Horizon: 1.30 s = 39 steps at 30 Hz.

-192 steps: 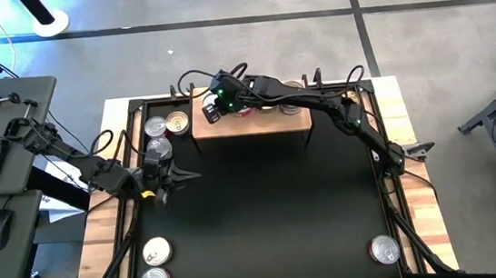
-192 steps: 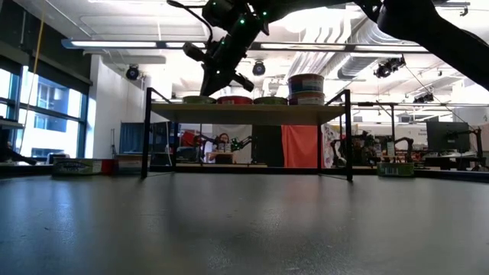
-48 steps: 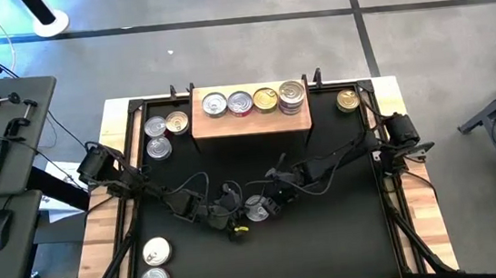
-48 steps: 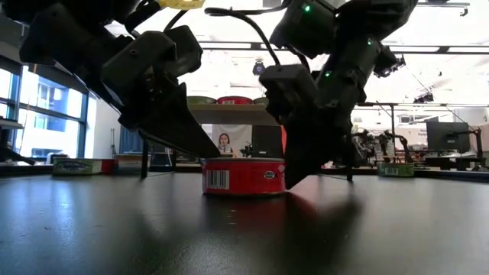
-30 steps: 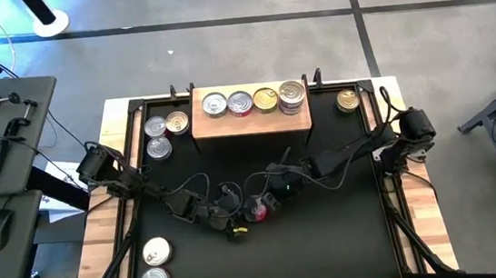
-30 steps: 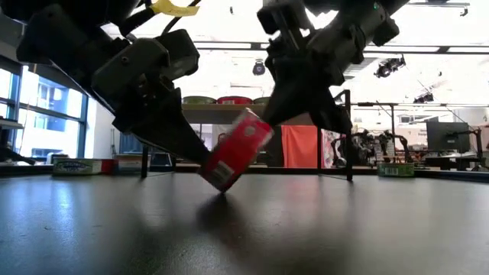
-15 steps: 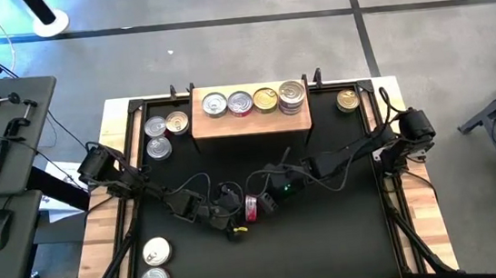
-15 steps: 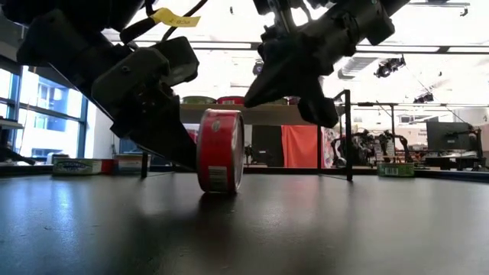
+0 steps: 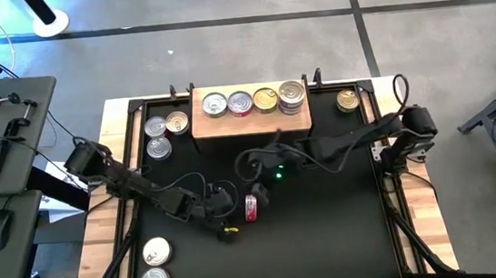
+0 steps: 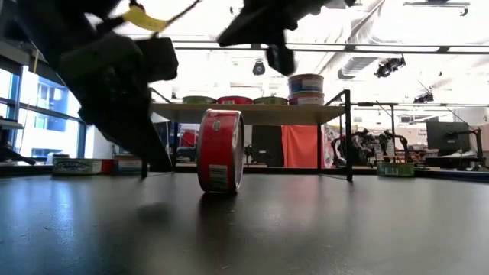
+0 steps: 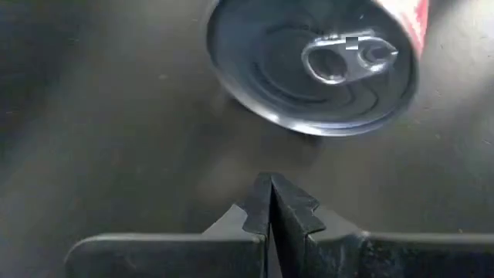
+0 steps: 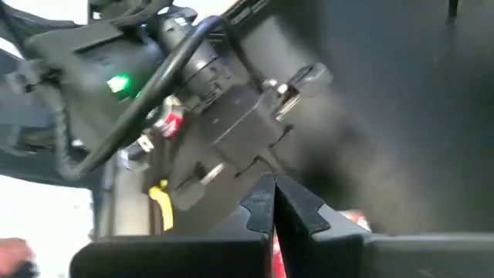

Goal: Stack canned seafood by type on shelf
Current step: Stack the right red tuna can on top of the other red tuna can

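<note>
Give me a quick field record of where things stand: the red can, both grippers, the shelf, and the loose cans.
red can: standing on its edge on the black mat, nothing gripping it
left gripper: shut, beside the red can, not touching it
right gripper: shut, above the mat between shelf and red can
shelf: three single cans plus a stack at its right end
loose cans: three left of the shelf, one right of it, two at the mat's near left corner

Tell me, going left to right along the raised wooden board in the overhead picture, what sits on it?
On the light wooden shelf: a silver-lidded round tin → a silver-lidded tin with a red side → a gold-lidded tin → a stack of round tins with a silver lid on top.
</note>
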Tool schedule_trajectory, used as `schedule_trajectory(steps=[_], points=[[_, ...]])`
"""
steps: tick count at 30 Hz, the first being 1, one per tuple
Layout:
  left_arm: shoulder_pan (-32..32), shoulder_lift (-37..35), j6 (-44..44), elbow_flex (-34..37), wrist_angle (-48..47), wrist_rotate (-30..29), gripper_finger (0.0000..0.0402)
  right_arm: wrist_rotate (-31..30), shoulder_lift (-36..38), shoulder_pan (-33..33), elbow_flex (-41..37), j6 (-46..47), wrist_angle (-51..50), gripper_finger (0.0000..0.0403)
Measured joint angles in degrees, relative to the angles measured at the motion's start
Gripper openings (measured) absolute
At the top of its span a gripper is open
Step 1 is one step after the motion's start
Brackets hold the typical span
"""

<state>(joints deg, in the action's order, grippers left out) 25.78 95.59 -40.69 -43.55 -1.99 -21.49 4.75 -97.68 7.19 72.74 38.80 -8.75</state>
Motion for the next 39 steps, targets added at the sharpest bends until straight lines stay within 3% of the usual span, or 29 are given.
schedule_trajectory(steps=[5,9,15,20,23,27,29,32,39], points=[[3.43,-5.26,-3.64,-0.02,-3.79,-4.92,0.0,-0.59,-6.78,0.23,16.16,-9.64,-22.4,0.0],[7.07,-10.61,-8.72,-0.08,-10.04,-9.07,0.0,-5.13,-10.41,0.37,24.45,-12.57,-38.26,0.0],[12.26,-18.32,-19.62,-0.09,-21.96,-12.59,0.0,-1.46,-10.68,-0.07,25.54,-14.61,-41.78,0.0034],[13.37,-22.23,-15.89,-0.04,-25.95,-12.47,0.0,-1.75,-10.65,2.22,24.48,-2.26,-40.16,0.0114],[12.26,-24.01,-7.16,-0.07,-27.45,-10.73,0.0,-4.89,-10.77,4.6,23.35,12.71,-39.68,0.0164],[9.79,-27.09,5.25,-0.06,-29.02,-4.24,0.0,-11.09,-11.85,6.48,22.33,34.49,-38.2,0.0209],[8.85,-28.78,11.13,-0.04,-28.52,-1.57,0.0,-14.85,-12.85,7.22,22.33,43.41,-37.13,0.0218],[7.99,-31.52,17.78,-0.04,-29.03,1.46,0.0,-15.42,-15.06,7.67,22.81,52.87,-36.36,0.0221],[6.84,-37.87,24.54,-0.04,-30.23,4.8,0.0,-14.66,-19.6,7.95,23.47,60.7,-34.14,0.022]])
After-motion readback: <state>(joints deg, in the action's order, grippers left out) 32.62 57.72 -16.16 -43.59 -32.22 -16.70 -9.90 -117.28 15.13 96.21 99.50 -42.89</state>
